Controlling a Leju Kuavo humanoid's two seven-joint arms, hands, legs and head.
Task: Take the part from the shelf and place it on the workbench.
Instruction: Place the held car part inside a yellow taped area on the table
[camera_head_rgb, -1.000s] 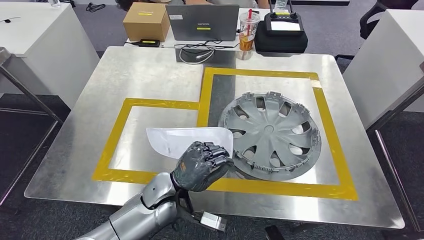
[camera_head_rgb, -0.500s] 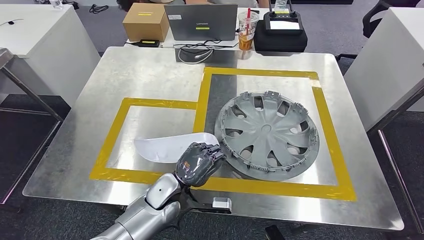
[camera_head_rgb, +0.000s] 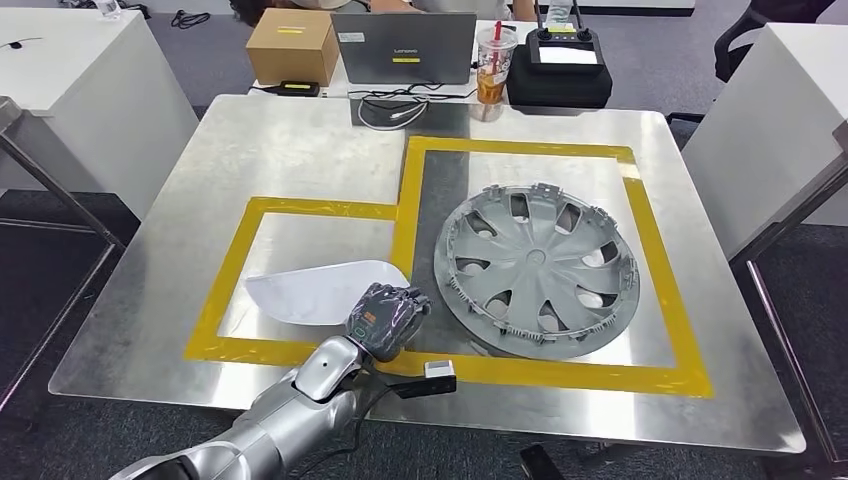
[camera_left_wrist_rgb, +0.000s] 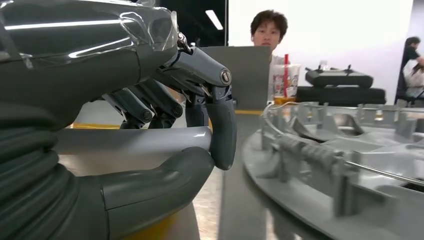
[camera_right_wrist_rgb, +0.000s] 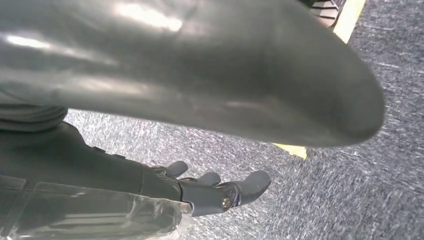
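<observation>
**White part lower and further left on the worktop**

Since a second ago the white part (camera_head_rgb: 318, 291) has come down and to the left, away from the hubcap's rim; the left hand (camera_head_rgb: 387, 319) has moved with it toward the near edge.

At the left of the scene stands a white table (camera_head_rgb: 70, 75). The metal worktop (camera_head_rgb: 290, 150) carries yellow tape (camera_head_rgb: 410, 190) marking two joined rectangles. In the smaller, left rectangle the white part lies low over the surface (whether it rests flat cannot be told). The left hand grips its right end: in the wrist view the fingers (camera_left_wrist_rgb: 222, 132) curl over the top of the part and the thumb presses from beneath, pinching it. Just right of the hand, in the larger rectangle, sits a grey hubcap (camera_head_rgb: 540, 268), apart from the part.

Beyond the far edge, from left to right: a cardboard box (camera_head_rgb: 292, 45), a laptop (camera_head_rgb: 404, 46), a drink cup with a red straw (camera_head_rgb: 495, 62), and a black case (camera_head_rgb: 560, 72).

The right hand (camera_right_wrist_rgb: 215, 192) hangs over grey carpet, its fingers loosely spread, holding nothing.
</observation>
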